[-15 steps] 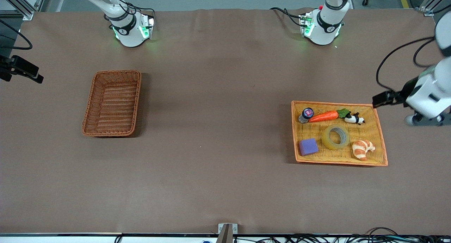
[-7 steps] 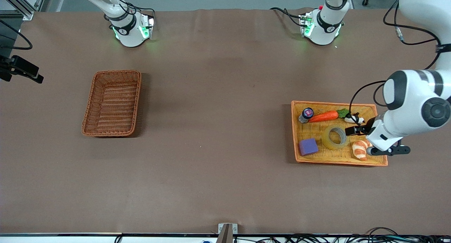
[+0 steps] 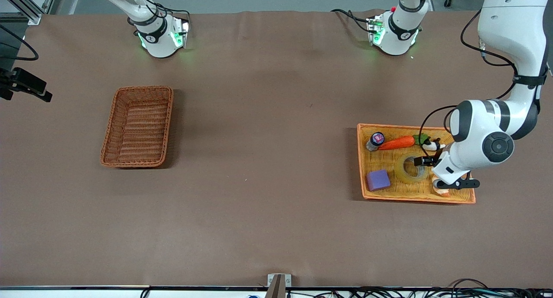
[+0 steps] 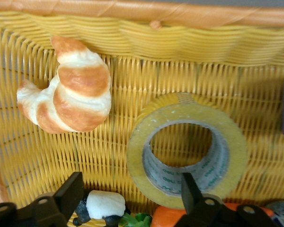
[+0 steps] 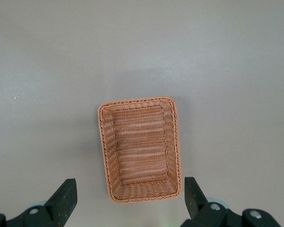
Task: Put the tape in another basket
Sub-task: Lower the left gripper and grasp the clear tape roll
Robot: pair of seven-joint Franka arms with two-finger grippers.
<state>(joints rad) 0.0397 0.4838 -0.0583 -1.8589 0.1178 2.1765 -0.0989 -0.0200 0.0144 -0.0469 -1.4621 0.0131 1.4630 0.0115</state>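
The tape (image 3: 402, 171) lies flat in the shallow orange-yellow tray (image 3: 361, 168) toward the left arm's end of the table. My left gripper (image 3: 423, 161) hangs low over the tray, over the edge of the tape. In the left wrist view it (image 4: 130, 194) is open and empty, with one finger (image 4: 190, 190) over the tape's (image 4: 187, 149) rim and the other beside a toy panda (image 4: 104, 205). The reddish-brown basket (image 3: 137, 126) stands empty toward the right arm's end. My right gripper (image 5: 128, 196) is open, high over the basket (image 5: 141, 149).
The tray also holds a small bottle with a purple cap (image 3: 375, 140), a toy carrot (image 3: 395, 142), the panda (image 3: 432, 145), a purple block (image 3: 378, 179) and a croissant (image 4: 71, 99), which the left arm mostly hides in the front view.
My left arm has swung in from the table's end and come down over the tray, to the tape. The right arm has not moved.
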